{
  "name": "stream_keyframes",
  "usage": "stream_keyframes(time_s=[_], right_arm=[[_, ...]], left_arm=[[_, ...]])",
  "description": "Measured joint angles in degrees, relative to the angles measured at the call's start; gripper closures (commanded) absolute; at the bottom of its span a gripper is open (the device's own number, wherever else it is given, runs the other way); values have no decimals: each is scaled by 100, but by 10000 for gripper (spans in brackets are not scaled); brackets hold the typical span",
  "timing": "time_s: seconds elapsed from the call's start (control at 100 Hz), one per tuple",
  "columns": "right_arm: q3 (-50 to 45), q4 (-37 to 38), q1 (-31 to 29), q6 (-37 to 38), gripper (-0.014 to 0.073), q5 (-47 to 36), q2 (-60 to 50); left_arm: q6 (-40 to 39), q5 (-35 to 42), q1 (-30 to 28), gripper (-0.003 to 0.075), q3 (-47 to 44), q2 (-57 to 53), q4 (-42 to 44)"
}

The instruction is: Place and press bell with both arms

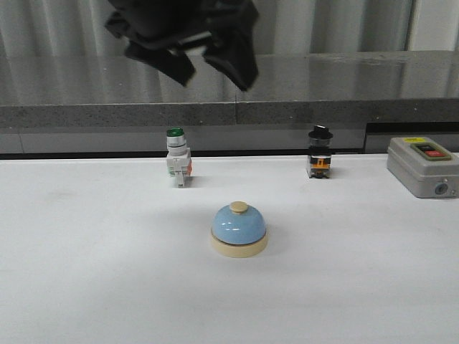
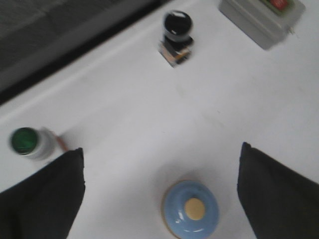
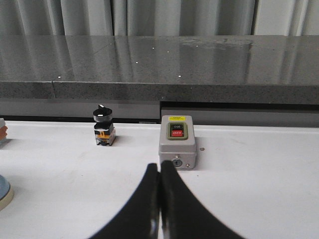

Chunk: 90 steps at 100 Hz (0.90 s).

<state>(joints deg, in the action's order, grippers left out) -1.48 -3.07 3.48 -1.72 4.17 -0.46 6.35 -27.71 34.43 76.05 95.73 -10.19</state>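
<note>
- The bell (image 1: pixel 239 228) stands upright on the white surface (image 1: pixel 86 272), near the middle, so its knob is free for pressing.
- The left tool (image 1: pixel 188 50) hangs above it, fingers spread, holding nothing.
- The right tool (image 3: pixel 159 199) is closed and empty, facing the far right grey switch box (image 3: pixel 177 141).

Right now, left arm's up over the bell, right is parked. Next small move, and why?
Probably draw the left gripper back away from the bell. It hangs open high above the table, and the wrist view shows the bell's cream knob roughly between the fingers. The right gripper is shut, off to the side.
</note>
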Motion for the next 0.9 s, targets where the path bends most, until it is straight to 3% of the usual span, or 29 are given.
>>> stream_keyframes(time_s=[0.2,0.44,0.73,0.9], right_arm=[[0,0,0,0,654,0,0],[0,0,0,0,654,0,0],[0,0,0,0,654,0,0],[0,0,0,0,654,0,0]], left_arm=[[-161,59,-971,123,-508,-803,0],[-235,300,-2002,123,-1724,-2040,-88],[-248,602,-2207,136,-3169,-3913,-135],[-248,641,-2207,261,-3836,-4970,-139]])
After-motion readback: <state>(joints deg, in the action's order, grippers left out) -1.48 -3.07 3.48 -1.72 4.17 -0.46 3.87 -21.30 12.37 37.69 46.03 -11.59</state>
